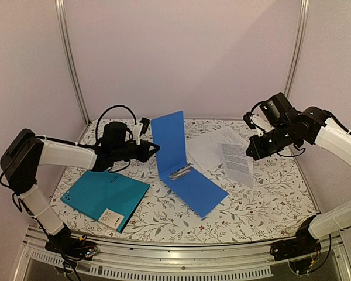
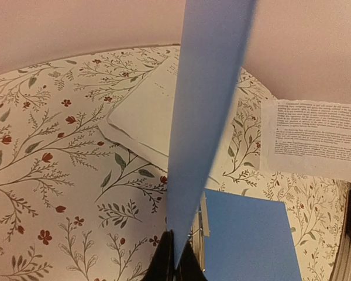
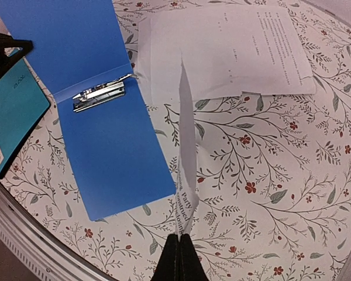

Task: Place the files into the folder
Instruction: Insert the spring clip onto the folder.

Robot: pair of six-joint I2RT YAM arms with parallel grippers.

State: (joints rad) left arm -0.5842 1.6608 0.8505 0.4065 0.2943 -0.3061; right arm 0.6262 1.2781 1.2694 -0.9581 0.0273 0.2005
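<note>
Shut teal folder [image 1: 105,196], sheet [image 1: 237,167] aloft
The teal folder lies near left on the worktop [image 1: 269,205]; my left fingers [image 1: 154,150] pinch the blue folder's [image 1: 196,190] stiff cover upright; my right fingers [image 3: 179,262] clamp the limp, light sheet by one edge; second sheet [image 1: 206,149] lies flat.

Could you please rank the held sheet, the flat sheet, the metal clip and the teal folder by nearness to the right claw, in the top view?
1. Held sheet, pinched in the right claw.
2. Flat sheet, on the table to its left.
3. Metal clip, mid-table in the blue folder.
4. Teal folder, far left, near edge.
</note>
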